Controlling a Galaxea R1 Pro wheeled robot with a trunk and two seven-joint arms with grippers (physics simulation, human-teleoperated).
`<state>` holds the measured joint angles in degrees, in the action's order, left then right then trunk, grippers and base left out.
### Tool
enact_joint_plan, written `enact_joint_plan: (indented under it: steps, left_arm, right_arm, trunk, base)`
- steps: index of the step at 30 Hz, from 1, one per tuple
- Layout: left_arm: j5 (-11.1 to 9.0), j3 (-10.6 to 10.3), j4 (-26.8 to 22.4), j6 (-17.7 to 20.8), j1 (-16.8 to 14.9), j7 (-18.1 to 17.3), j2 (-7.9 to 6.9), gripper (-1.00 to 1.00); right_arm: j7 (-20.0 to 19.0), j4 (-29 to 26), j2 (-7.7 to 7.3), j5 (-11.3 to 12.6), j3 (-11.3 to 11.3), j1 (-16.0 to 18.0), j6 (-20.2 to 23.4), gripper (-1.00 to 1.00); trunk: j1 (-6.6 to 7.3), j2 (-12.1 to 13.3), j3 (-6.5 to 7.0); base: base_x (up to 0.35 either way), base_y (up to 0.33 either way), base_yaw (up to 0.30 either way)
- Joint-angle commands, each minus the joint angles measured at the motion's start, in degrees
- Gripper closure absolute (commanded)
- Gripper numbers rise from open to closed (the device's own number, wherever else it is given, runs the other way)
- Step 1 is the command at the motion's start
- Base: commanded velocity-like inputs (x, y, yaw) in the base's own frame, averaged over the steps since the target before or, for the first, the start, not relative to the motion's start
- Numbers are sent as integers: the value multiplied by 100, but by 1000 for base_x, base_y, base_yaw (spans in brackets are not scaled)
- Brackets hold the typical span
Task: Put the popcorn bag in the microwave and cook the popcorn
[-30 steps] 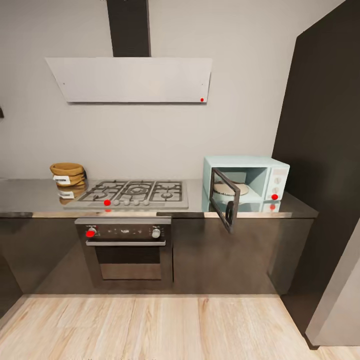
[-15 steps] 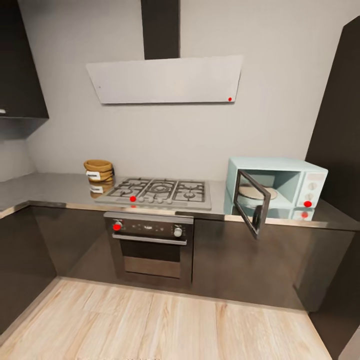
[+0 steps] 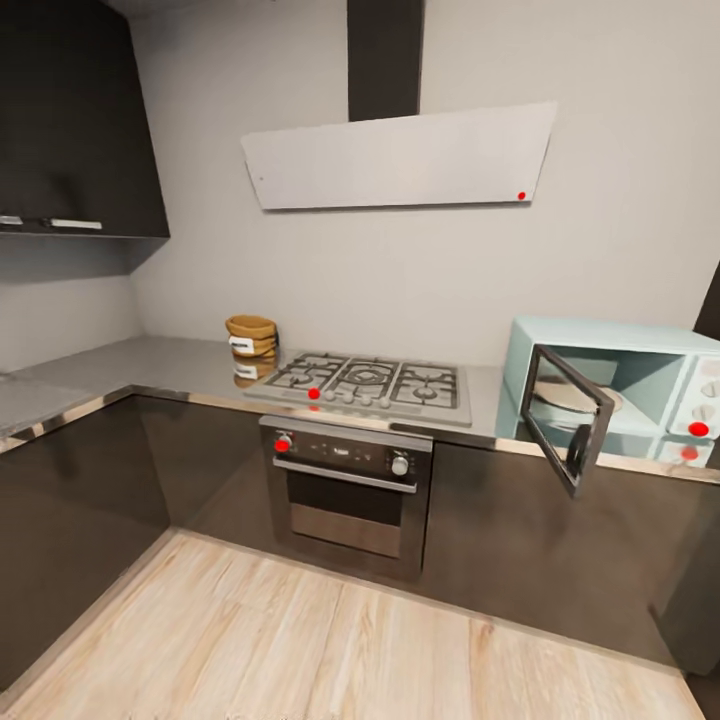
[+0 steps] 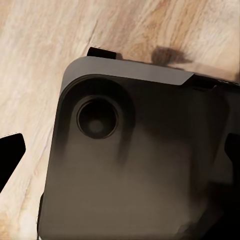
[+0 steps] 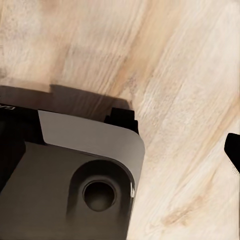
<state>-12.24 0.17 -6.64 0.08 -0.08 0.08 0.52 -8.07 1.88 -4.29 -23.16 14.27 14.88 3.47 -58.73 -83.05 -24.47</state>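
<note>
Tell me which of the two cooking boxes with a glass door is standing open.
The pale mint-blue microwave on the countertop, right of the gas hob: its dark glass door swings outward, showing the turntable plate. The built-in oven under the hob is shut.

Popcorn bag (image 3: 251,338) left of hob (image 3: 368,382), microwave (image 3: 620,390) right.

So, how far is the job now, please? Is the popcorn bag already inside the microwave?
Not yet. Done: the microwave door stands open, with the turntable plate visible inside and no bag on it. In hand: nothing is being carried; the wrist views look down at the wooden floor and the robot's dark base. Left: one popcorn bag sits on the countertop left of the hob; fetching, loading, closing and heating remain.
</note>
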Motion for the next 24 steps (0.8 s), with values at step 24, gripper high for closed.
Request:
enact_joint_plan:
  steps: [24]
  left_arm:
    - [-41, -2, -22, 1, -1, -1, 1, -100]
  right_arm:
    - [-10, 6, -5, -51, 43, -21, -4, -100]
  trunk:
    - [0, -3, -6]
  base:
    - [0, 0, 300]
